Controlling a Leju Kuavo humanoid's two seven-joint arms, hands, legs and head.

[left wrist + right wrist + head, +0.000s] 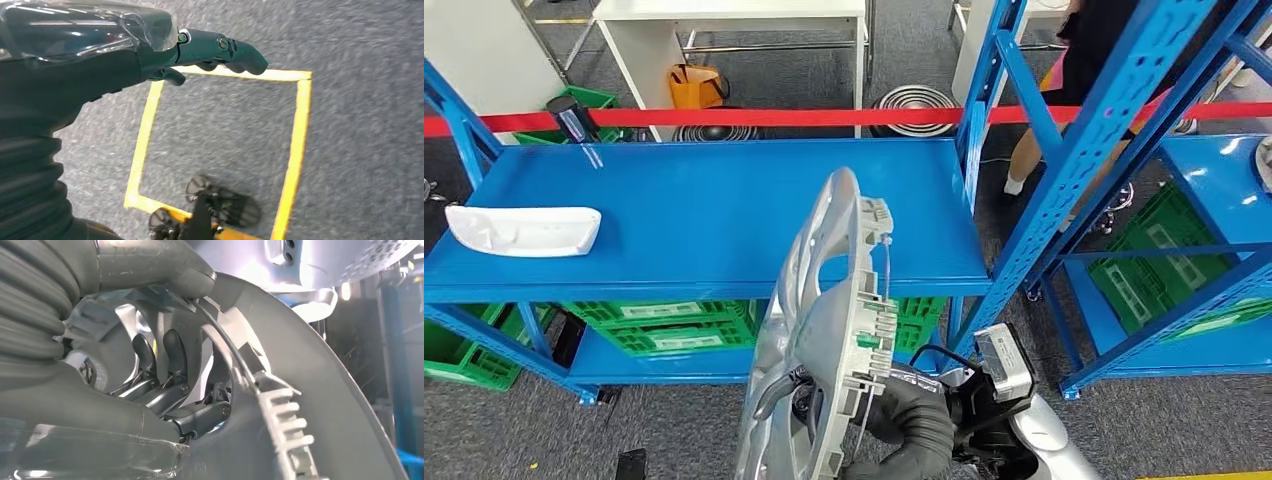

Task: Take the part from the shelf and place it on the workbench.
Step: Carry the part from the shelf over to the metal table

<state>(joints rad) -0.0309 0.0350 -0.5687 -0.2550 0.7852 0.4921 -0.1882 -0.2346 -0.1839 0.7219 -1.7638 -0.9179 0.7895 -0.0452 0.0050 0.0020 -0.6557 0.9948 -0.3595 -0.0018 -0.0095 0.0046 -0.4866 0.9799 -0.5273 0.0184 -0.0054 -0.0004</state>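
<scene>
High head view, 2 close wrist views

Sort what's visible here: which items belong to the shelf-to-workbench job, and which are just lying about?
Job:
silver part, gripped by right hand
blue shelf

Lying about:
white part on the shelf
green crates
red tape
left hand, idle over the floor
</scene>
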